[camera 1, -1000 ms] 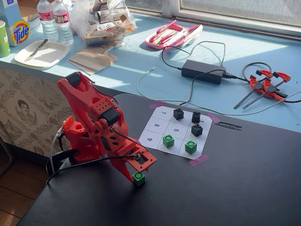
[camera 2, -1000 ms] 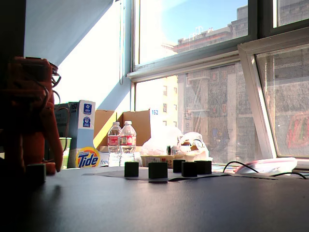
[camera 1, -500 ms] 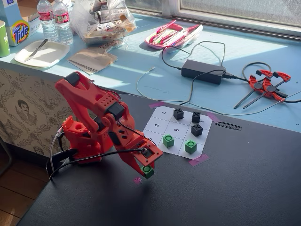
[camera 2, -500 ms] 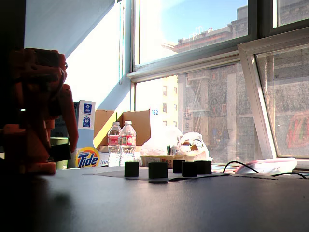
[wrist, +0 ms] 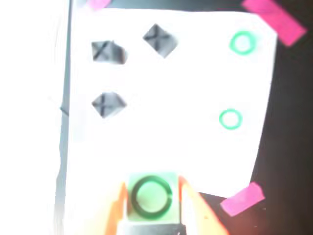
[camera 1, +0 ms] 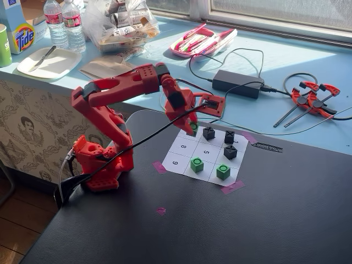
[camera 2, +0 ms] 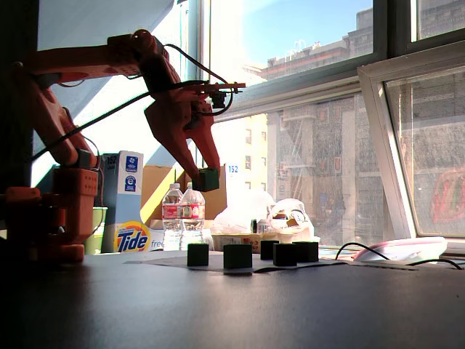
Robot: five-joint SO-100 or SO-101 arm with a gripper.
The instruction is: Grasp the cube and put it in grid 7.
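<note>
Above the paper grid [camera 1: 206,155]: red arm carrying cube, centre of frame.
Fingers [wrist: 185,193]: pinching green cube [wrist: 151,196], lifted clear of table [camera 1: 264,220].
Done: grasp.
Left: lowering into square 7, release.

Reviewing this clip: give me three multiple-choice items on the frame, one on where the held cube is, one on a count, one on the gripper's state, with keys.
1. Where is the green cube in the gripper?
A. Lifted above the grid sheet
B. Resting on the mat beside the sheet
C. On the window ledge

2. How many black cubes sit on the sheet?
A. One
B. Three
C. Five

3. What is the gripper's state?
A. Open and empty
B. Shut on a black cube
C. Shut on the green cube

Answers: 1 A, a fixed view shows it well clear of the table; 2 B, the wrist view shows three X-marked cubes; 3 C, fingers flank the O-marked cube there.
</note>
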